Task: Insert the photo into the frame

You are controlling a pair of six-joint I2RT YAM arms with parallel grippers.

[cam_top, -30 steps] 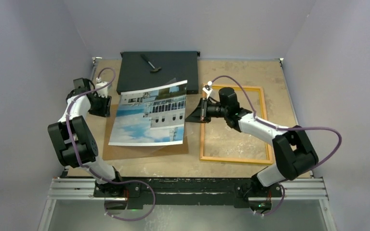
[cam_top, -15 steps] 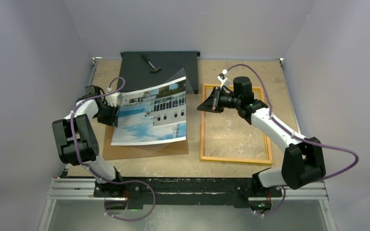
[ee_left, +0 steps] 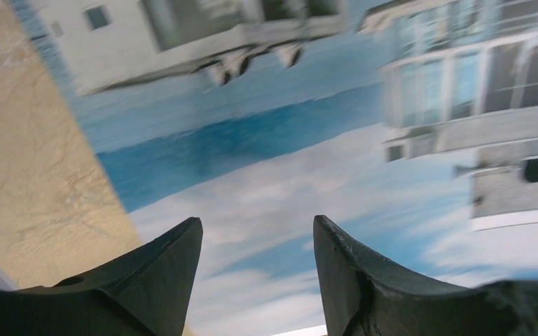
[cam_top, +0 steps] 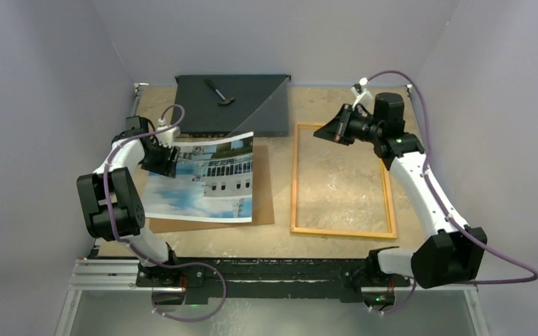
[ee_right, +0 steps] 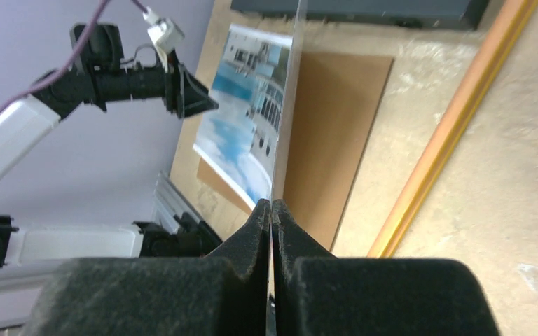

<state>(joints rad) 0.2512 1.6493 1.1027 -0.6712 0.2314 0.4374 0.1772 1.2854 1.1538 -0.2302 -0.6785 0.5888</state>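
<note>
The photo (cam_top: pixel 203 180) lies face up on the brown backing board (cam_top: pixel 263 199) at the left, and it fills the left wrist view (ee_left: pixel 308 133). My left gripper (cam_top: pixel 171 161) is open, with its fingers apart just over the photo's far left edge (ee_left: pixel 258 234). My right gripper (cam_top: pixel 320 134) is shut on a clear pane (cam_top: pixel 265 112) and holds it tilted in the air above the table. In the right wrist view the pane (ee_right: pixel 288 98) shows edge-on between the closed fingers. The yellow-orange frame (cam_top: pixel 295 182) lies flat on the right, with bare table inside it.
A flat black box (cam_top: pixel 196 112) stands at the back with a small hammer-like tool (cam_top: pixel 218 92) on it. The pane's far end hangs over the box's right part. Grey walls close in on both sides of the table.
My right gripper has risen and moved back and right with the clear pane, drawing it off the photo. The photo has dropped toward the board but is still bowed. My left gripper has moved over its left edge.
</note>
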